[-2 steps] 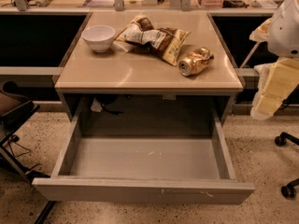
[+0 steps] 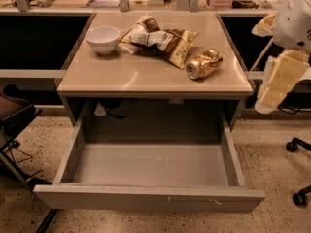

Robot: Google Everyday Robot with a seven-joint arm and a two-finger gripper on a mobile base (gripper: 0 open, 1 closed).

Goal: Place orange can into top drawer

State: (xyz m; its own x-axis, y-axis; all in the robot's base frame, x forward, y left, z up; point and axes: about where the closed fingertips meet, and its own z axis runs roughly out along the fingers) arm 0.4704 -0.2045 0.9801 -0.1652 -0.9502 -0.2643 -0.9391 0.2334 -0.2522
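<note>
So, biggest stuff first: the table (image 2: 146,76) and under it the top drawer (image 2: 146,198). The drawer is pulled right out toward the camera, and all I can see inside is a scuffed grey floor. The opening part looks sorted and it's ready to take something.

Next down, the robot arm (image 2: 296,18) is off at the right edge of the view, beside the table's right side and not over it. The gripper (image 2: 278,84) hangs below the white body well above tabletop height, well apart from everything on the table. I honestly can't tell how far open it is from this angle. It doesn't look like it has hold of anything.

On the tabletop there's a crumpled snack bag (image 2: 160,40) in the middle toward the back and a white bowl (image 2: 103,39) at the back left. The orange can (image 2: 204,63) lies on its side near the right edge, silver top facing front-left. It's right by the bag's lower corner, but I can't tell if they're touching.

My read is that we're at the reach-for-the-can step, with nothing grabbed yet. The next move needs the gripper to come in over the table's right edge and line up across the dented body without snagging the bag. After that it has to close, lift, then carry the can forward and down into the drawer.
</note>
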